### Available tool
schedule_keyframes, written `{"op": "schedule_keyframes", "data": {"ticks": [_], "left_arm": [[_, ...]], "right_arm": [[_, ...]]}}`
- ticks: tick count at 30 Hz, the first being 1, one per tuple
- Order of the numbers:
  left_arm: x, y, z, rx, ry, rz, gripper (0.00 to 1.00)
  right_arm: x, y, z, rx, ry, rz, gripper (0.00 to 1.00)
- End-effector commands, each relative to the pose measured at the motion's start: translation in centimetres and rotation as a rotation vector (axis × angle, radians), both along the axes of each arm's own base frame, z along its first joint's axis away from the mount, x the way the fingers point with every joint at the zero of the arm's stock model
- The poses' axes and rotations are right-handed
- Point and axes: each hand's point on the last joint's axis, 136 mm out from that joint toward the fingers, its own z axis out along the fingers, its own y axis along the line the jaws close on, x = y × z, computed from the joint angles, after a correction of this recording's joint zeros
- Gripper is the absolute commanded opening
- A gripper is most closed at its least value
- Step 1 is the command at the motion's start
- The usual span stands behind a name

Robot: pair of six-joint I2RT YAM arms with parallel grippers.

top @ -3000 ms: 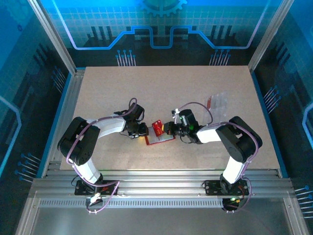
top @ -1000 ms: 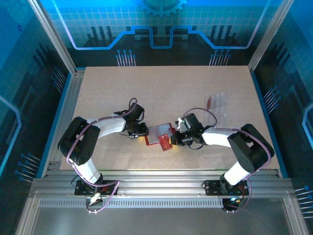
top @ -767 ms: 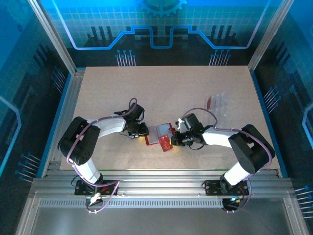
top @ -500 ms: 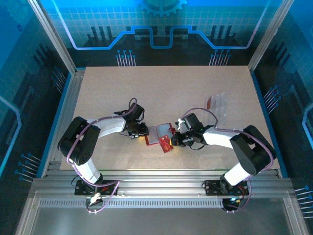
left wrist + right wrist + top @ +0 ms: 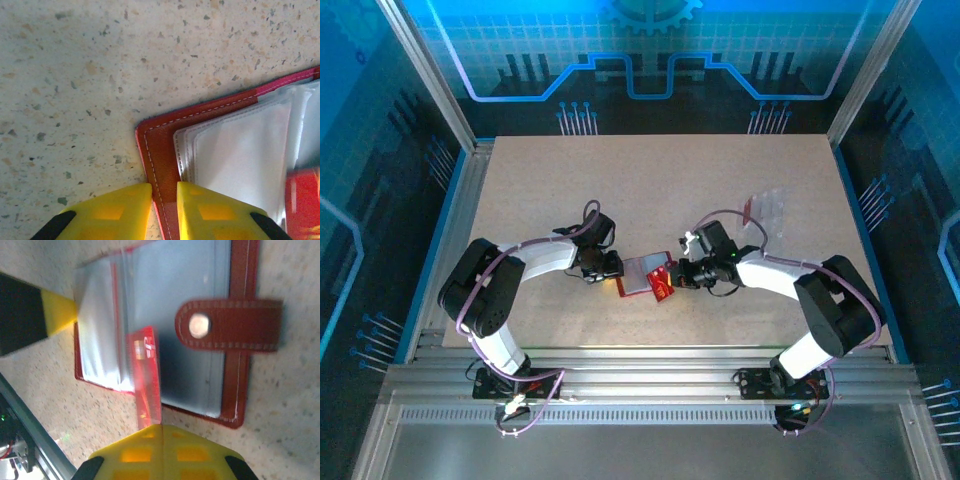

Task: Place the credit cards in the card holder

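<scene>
My left claw point(image 5: 164, 207) pinches the edge of the open holder point(image 5: 157, 150) on the desk point(image 5: 75, 75); my right claw point(image 5: 161, 445), closed on a red card point(image 5: 146, 375), angles it at the pockets, not seated yet, I judge

Red white-stitched card holder point(image 5: 235, 332), red credit card point(image 5: 147, 385), speckled beige table point(image 5: 75, 75)

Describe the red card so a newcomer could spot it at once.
On the speckled beige table, toward its front middle, lies an open red leather wallet with clear pockets. The thin red plastic card juts from the shut right end effector over those pockets. Unlike the wallet, it is one flat sheet, without stitching or clasp.
</scene>
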Motion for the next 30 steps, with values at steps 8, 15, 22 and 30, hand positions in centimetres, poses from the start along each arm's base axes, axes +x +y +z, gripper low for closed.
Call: {"op": "schedule_keyframes", "data": {"ticks": [8, 15, 22, 30], "left_arm": [[-0.9, -0.1, -2.1, 0.008, 0.051, -0.01, 0.23], [-0.9, -0.2, -2.1, 0.005, 0.05, -0.012, 0.23], [-0.9, -0.2, -2.3, 0.006, 0.055, -0.011, 0.23], [-0.9, -0.2, -2.2, 0.004, 0.053, -0.011, 0.23]], "right_arm": [[0.7, 0.9, 0.7, 0.026, -0.002, 0.053, 0.0], [0.8, 1.4, 2.0, 0.062, -0.036, 0.063, 0.0], [1.1, 1.2, 3.7, 0.087, -0.106, 0.048, 0.0], [1.7, 2.0, 3.0, 0.093, -0.079, 0.08, 0.0]]}}
